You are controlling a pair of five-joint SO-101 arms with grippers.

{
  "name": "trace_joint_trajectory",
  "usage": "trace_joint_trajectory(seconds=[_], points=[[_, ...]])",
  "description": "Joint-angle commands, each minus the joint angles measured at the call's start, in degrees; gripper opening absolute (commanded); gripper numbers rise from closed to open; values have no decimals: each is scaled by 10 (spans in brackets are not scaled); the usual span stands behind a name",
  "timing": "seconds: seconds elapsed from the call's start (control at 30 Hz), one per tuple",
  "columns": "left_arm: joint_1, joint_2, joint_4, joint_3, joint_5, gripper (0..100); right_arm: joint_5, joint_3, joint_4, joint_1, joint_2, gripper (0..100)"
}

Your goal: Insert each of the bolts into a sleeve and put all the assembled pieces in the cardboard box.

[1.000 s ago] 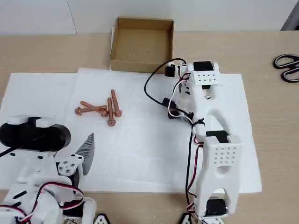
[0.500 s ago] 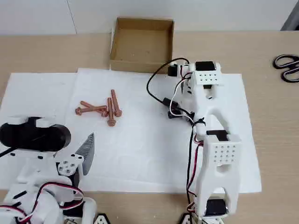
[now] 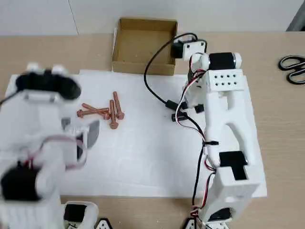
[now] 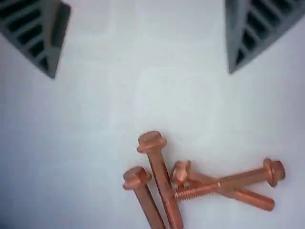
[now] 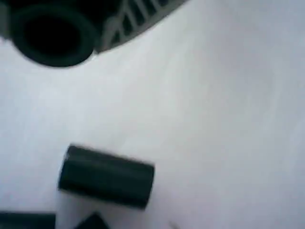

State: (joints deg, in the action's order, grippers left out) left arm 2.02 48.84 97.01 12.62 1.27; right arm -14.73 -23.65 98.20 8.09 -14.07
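The left end effector (image 4: 143, 38) hangs over the white sheet (image 3: 143, 157) on the worktop (image 3: 47, 52), its two fingers wide apart with nothing between them. Near it on the sheet lie four copper bolts (image 3: 102, 110) (some cross each other). Further back, the cardboard box (image 3: 143, 67) stands at the far edge of the sheet. The right end effector (image 5: 90, 36) seems closed on a black sleeve (image 5: 51, 38), held above the sheet. A second sleeve (image 5: 106, 176) lies on its side on the sheet.
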Motion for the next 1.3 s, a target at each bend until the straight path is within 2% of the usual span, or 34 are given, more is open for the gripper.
trace_joint_trajectory(seconds=[0.0,0.07,0.13,0.23,0.4,0.6,0.9,1.17,1.27], points=[[1,-135,-46,-51,-25,217,2,34,9,1,53,4],[1,-215,-65,-71,-15,217,2,52,9,0,57,4],[2,-289,-84,-91,29,217,3,68,8,0,58,4],[6,-385,-111,-116,146,208,6,82,7,2,58,5],[46,-481,-110,-160,351,202,6,97,5,0,59,5],[55,-532,-112,-153,418,167,7,98,5,3,59,5],[76,-632,-138,-152,605,155,7,97,4,3,59,5],[79,-645,-140,-160,626,152,7,97,4,3,59,5],[79,-648,-141,-162,660,152,7,97,4,3,59,5]])
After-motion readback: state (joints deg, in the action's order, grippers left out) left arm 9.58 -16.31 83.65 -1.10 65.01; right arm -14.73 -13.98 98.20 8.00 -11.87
